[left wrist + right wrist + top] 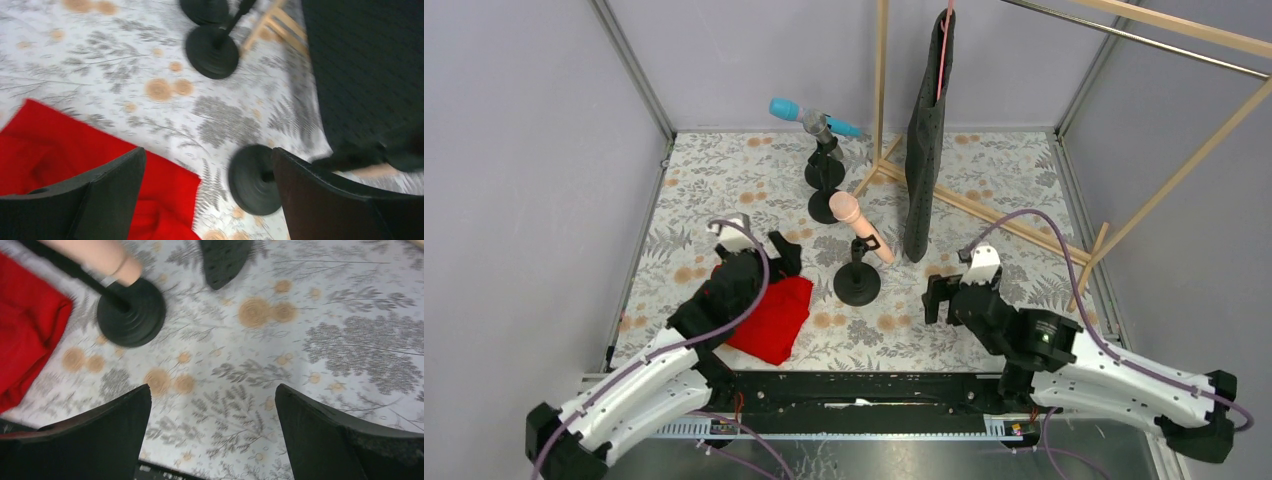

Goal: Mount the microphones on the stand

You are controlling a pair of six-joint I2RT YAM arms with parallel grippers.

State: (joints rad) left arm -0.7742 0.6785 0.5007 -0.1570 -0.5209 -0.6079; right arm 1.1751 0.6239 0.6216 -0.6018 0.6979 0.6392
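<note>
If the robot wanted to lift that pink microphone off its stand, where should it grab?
Probably the slim barrel of the pink microphone just below its rounded head, from above, gripped across its width. It lies tilted in the near stand, head high, leaving that stretch bare and narrow.

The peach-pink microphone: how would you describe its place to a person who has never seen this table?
On the floral-patterned table, find the dark garment hanging from the wooden rack. Left of its lower end stands the black round-based stand closest to the camera. The peach-pink microphone sits tilted on it; the cyan-blue microphone farther back differs in colour.
</note>
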